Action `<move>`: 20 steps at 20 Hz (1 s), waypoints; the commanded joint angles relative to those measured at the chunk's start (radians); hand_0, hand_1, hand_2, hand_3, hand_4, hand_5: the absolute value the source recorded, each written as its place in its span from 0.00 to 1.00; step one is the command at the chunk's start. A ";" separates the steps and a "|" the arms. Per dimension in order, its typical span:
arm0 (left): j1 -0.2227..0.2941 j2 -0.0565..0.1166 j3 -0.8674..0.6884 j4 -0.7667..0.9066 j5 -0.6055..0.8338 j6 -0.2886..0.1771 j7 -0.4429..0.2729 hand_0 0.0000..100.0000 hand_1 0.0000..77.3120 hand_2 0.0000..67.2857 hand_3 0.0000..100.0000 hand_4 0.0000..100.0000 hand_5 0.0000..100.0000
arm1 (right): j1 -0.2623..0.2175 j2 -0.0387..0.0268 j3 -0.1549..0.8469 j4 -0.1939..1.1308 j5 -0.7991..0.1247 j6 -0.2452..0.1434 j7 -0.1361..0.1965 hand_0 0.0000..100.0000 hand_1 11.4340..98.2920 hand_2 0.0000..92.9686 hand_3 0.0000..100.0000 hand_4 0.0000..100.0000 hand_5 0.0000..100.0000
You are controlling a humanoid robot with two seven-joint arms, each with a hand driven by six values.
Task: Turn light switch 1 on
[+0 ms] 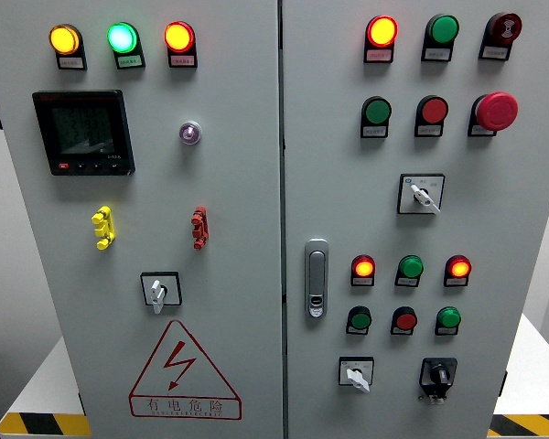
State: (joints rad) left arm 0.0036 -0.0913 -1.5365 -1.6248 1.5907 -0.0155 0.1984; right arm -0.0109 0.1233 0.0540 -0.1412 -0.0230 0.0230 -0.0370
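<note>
A grey electrical cabinet fills the head view, with a left door [229, 201] and a right door [522, 210]. Rotary selector switches sit on it: one on the left door [159, 291], one at mid right [422, 194], a white-handled one at lower right [355, 373] and a black-handled one [437, 375]. No label that I can read marks which is switch 1. Yellow [64, 39], green [122, 37] and red [178, 37] lamps glow at top left. Neither of my hands shows.
A black meter display [82, 133], yellow [102, 227] and red [199, 227] toggles and a high-voltage warning triangle [183, 370] are on the left door. The right door carries a silver door handle [317, 278], coloured push buttons and a red emergency stop [496, 111].
</note>
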 commanded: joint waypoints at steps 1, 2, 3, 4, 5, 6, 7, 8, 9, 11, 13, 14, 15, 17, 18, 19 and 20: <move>-0.065 -0.004 0.002 0.003 0.000 0.003 0.044 0.00 0.47 0.51 0.81 1.00 0.95 | 0.000 -0.0006 0.001 0.000 0.000 0.000 0.000 0.00 0.09 0.00 0.20 0.19 0.10; -0.098 -0.010 0.006 0.008 0.000 0.005 0.073 0.00 0.47 0.52 0.81 1.00 0.95 | 0.000 -0.0006 0.001 0.000 0.000 0.000 0.000 0.00 0.09 0.00 0.20 0.19 0.10; -0.117 -0.013 0.006 0.008 0.000 0.006 0.100 0.00 0.48 0.52 0.81 1.00 0.95 | 0.000 -0.0006 0.000 0.000 0.000 0.000 0.000 0.00 0.09 0.00 0.20 0.19 0.10; -0.132 -0.016 0.006 0.006 0.000 0.008 0.130 0.00 0.47 0.53 0.81 1.00 0.95 | 0.000 0.0009 0.000 0.000 0.000 0.000 0.000 0.00 0.09 0.00 0.20 0.19 0.10; -0.148 -0.016 0.007 0.002 0.000 0.008 0.151 0.00 0.47 0.53 0.81 1.00 0.94 | 0.000 -0.0006 0.000 0.000 0.000 -0.002 0.000 0.00 0.10 0.00 0.20 0.19 0.10; -0.168 -0.019 0.007 0.000 0.000 0.011 0.177 0.00 0.47 0.53 0.81 1.00 0.94 | 0.000 -0.0006 0.000 0.000 0.000 -0.002 0.000 0.00 0.10 0.00 0.20 0.19 0.11; -0.187 -0.021 0.007 0.000 0.000 0.017 0.202 0.00 0.47 0.53 0.81 1.00 0.93 | 0.000 0.0009 0.000 0.000 0.000 0.000 0.000 0.00 0.10 0.00 0.20 0.19 0.11; -0.210 -0.022 0.007 0.002 0.000 0.038 0.225 0.00 0.49 0.54 0.80 1.00 0.93 | 0.000 -0.0006 0.001 0.000 0.000 0.000 0.000 0.00 0.10 0.00 0.20 0.19 0.11; -0.237 -0.022 0.007 0.002 0.000 0.066 0.240 0.00 0.50 0.54 0.80 1.00 0.92 | 0.000 0.0009 0.001 0.000 0.000 0.000 0.000 0.00 0.10 0.00 0.20 0.19 0.11; -0.278 -0.024 0.010 0.002 0.000 0.110 0.254 0.00 0.51 0.54 0.80 1.00 0.91 | 0.000 -0.0006 0.000 0.000 0.000 0.000 0.000 0.00 0.10 0.00 0.20 0.19 0.11; -0.300 -0.025 0.012 -0.001 0.000 0.121 0.274 0.00 0.51 0.55 0.80 1.00 0.91 | 0.000 0.0009 0.000 0.000 0.000 -0.002 0.000 0.00 0.10 0.00 0.20 0.19 0.11; -0.310 -0.027 0.012 -0.001 0.000 0.129 0.274 0.00 0.50 0.56 0.80 1.00 0.91 | 0.000 0.0009 0.001 0.000 0.000 -0.002 0.000 0.00 0.09 0.00 0.20 0.19 0.11; -0.323 -0.027 0.024 -0.001 0.000 0.147 0.277 0.00 0.50 0.56 0.80 1.00 0.91 | 0.000 0.0009 0.001 0.000 0.000 -0.002 0.000 0.00 0.09 0.00 0.20 0.19 0.11; -0.355 -0.027 0.053 0.000 0.000 0.208 0.288 0.00 0.50 0.57 0.80 1.00 0.91 | 0.000 -0.0006 0.000 0.000 0.000 0.000 0.000 0.00 0.09 0.00 0.20 0.19 0.11; -0.366 -0.027 0.068 0.000 0.000 0.230 0.289 0.00 0.51 0.57 0.80 1.00 0.90 | 0.000 0.0009 0.001 0.000 0.000 0.000 0.000 0.00 0.09 0.00 0.20 0.19 0.11; -0.376 -0.027 0.079 0.000 0.000 0.244 0.294 0.00 0.51 0.57 0.80 1.00 0.90 | 0.000 0.0009 0.000 0.000 0.000 0.000 0.000 0.00 0.09 0.00 0.20 0.19 0.11; -0.387 -0.027 0.082 0.000 0.000 0.250 0.300 0.00 0.50 0.57 0.81 1.00 0.91 | 0.000 0.0009 0.001 0.000 0.000 -0.002 0.000 0.00 0.09 0.00 0.20 0.19 0.11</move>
State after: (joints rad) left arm -0.3650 -0.1182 -1.4666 -1.6259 1.5908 0.2144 0.4904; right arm -0.0107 0.1236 0.0546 -0.1411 -0.0230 0.0225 -0.0369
